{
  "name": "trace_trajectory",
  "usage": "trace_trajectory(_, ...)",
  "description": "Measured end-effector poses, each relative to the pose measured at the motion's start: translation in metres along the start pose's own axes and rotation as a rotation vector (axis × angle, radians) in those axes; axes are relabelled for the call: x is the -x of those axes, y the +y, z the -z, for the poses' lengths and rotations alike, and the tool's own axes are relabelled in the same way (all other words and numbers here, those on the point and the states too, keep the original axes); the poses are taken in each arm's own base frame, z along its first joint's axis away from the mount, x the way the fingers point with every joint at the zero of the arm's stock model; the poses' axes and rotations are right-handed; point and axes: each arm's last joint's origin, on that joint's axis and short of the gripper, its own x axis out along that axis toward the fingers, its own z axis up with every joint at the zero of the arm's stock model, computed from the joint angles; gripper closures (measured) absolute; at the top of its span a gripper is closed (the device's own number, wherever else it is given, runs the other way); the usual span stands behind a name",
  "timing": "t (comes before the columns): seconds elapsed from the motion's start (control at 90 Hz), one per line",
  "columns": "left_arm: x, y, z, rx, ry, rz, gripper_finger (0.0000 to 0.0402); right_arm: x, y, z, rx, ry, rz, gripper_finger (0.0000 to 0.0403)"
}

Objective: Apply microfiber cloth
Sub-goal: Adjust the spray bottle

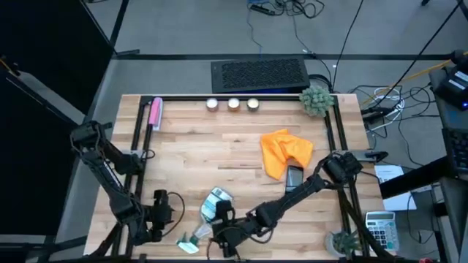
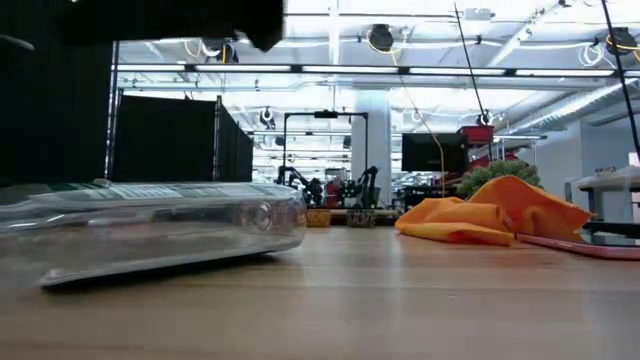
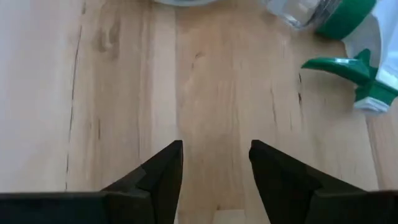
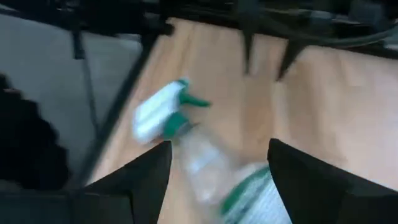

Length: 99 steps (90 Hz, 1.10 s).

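From above, the microfiber cloth (image 1: 285, 151) lies crumpled on the desk (image 1: 197, 153), right of centre, its near edge touching a black smartphone (image 1: 294, 177). A clear spray bottle (image 1: 210, 210) with a green-and-white trigger head lies on its side near the desk's front edge. The right gripper (image 1: 225, 235) reaches to the front edge, just beside the bottle; the left gripper (image 1: 162, 208) waits near the front-left corner.

At table height, the bottle (image 2: 150, 230) fills the left foreground and the cloth (image 2: 490, 222) sits heaped farther back on the right.

The left wrist camera shows that arm's fingers (image 3: 163, 174) spread apart over bare wood, the trigger head (image 3: 357, 74) ahead.

The right wrist camera shows its fingers (image 4: 149, 177) parted above the bottle (image 4: 205, 158), gripping nothing.
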Motion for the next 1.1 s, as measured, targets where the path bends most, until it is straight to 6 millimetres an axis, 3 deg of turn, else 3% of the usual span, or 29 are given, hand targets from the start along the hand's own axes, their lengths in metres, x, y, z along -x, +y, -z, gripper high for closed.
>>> trace_trajectory(0.178, 0.000, -0.009, -0.009, -0.096, -0.077, 0.086, 0.0230, -0.008, -0.001, 0.011, -0.004, 0.052, 0.007, 0.0156)
trace_trajectory(0.411, -0.007, -0.006, -0.030, -0.135, -0.087, 0.207, 0.0230, 0.022, 0.009, 0.000, -0.304, 0.126, 0.015, 0.0156)
trace_trajectory(0.589, -0.010, -0.005, -0.042, -0.128, -0.090, 0.309, 0.0230, 0.031, 0.036, 0.012, -0.435, 0.183, -0.004, 0.0156)
trace_trajectory(0.744, -0.015, -0.007, -0.041, -0.296, -0.099, 0.305, 0.0230, 0.036, 0.052, 0.018, -0.455, 0.182, -0.002, 0.0156)
trace_trajectory(0.911, -0.025, -0.013, -0.046, -0.505, -0.180, 0.309, 0.0230, 0.036, 0.052, 0.018, -0.468, 0.165, 0.025, 0.0156)
trace_trajectory(1.1, -0.046, -0.010, -0.042, -0.726, -0.140, 0.254, 0.0230, 0.036, 0.052, 0.018, -0.485, 0.165, 0.027, 0.0156)
